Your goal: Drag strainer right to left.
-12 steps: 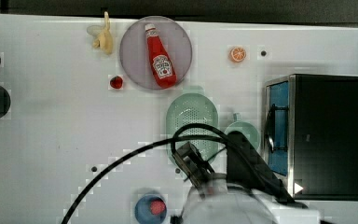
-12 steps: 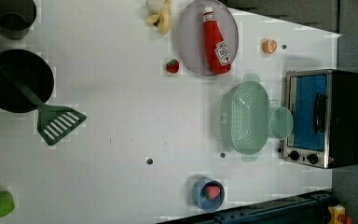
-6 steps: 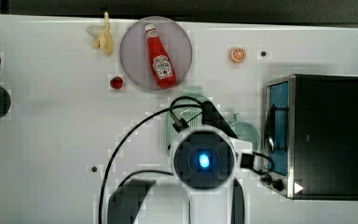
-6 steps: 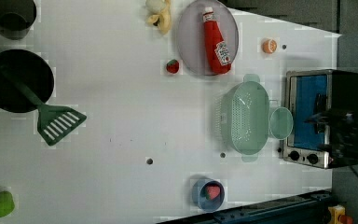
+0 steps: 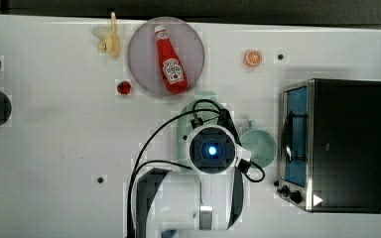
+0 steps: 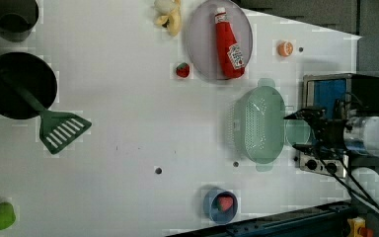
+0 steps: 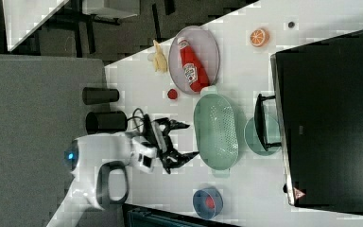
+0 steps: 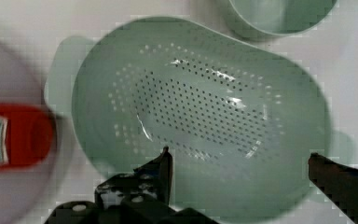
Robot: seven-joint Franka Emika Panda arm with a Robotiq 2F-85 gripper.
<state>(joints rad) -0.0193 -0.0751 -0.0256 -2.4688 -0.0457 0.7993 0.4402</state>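
Pincer (image 8: pixel 237 163) spread wide, nothing grasped; sage-green strainer (image 8: pixel 200 116) directly beneath fingertips; mint cup (image 8: pixel 275 16) just beyond.

White Franka arm (image 5: pixel 213 198) reached in from the top view's bottom edge, its wrist housing seen end-on with a blue light at centre. Black cables looped around the wrist. Black two-fingered end effector (image 7: pixel 182 140) stood wide open, empty, fingers well apart; in the right view they pointed toward the right view's right. Both fingertips (image 8: pixel 164 161) showed dark in the wrist view.
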